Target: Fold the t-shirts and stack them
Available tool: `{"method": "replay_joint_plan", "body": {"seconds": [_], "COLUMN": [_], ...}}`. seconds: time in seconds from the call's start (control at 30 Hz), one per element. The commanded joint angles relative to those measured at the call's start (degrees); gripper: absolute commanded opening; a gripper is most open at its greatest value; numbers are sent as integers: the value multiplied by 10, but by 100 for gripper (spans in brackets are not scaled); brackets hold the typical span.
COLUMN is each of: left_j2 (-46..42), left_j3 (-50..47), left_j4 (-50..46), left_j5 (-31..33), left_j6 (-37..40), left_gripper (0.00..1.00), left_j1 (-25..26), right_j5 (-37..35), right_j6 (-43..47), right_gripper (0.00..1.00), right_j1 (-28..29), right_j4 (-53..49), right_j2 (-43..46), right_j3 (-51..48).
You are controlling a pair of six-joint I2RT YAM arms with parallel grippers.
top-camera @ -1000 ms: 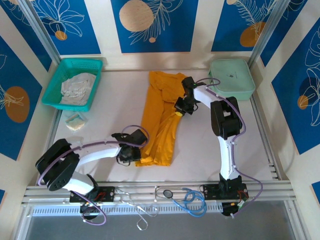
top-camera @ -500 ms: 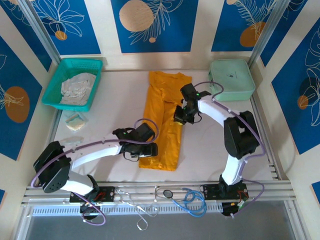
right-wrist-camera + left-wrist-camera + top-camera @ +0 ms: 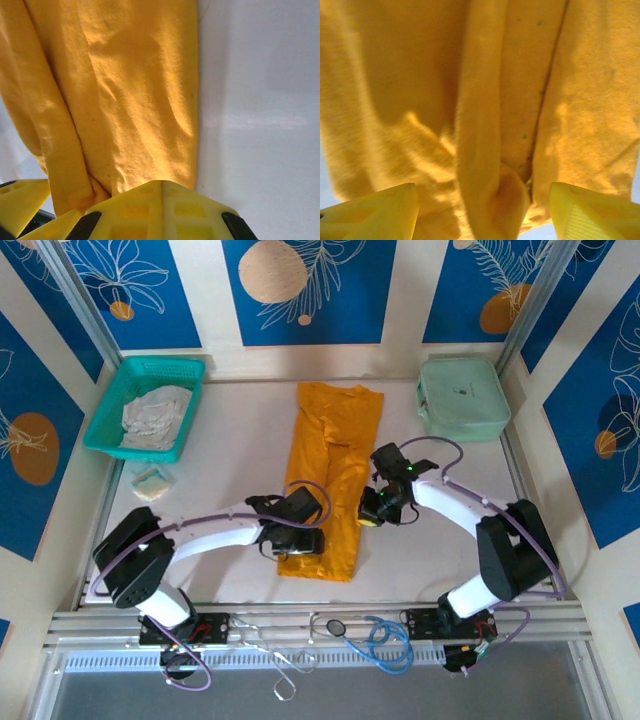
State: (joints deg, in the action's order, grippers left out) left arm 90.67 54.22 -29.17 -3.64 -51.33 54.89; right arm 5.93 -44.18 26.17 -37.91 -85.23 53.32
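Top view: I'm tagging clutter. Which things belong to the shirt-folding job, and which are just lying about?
Job: orange t-shirt.
Lying about: teal basket, pale garment, mint case, small pale object.

The wrist view's lower edge crops my left fingers, and from above they hide part of the mustard t-shirt's left edge.

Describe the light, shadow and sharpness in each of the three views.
Top external: evenly lit and sharp, the orange t-shirt crisp. Left wrist: cloth close and soft, shadow across its upper left, bright patches lower down. Right wrist: a pale glare band on the table, shade above it.
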Motion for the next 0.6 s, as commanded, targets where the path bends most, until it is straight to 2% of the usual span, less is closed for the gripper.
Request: {"method": "replay_joint_plan", "body": {"seconds": [0.0,0.23,0.57], "left_j2": [29,81,172], "left_j3": [35,100,194], "left_j4": [24,23,-35], "left_j5": [-26,-27,-28], "left_j6": [16,23,39], "left_gripper": [68,68,68], "left_j1": [19,70,122], "right_j5": [-7,-8,19], "right_j6": [-7,14,39], "right_gripper": [0,0,2], "right_j1": [-20,-82,-159], "right_j4": [-19,-59,-81], "right_j2": [43,133,219], "right_j3": [-10,-30,-73]}}
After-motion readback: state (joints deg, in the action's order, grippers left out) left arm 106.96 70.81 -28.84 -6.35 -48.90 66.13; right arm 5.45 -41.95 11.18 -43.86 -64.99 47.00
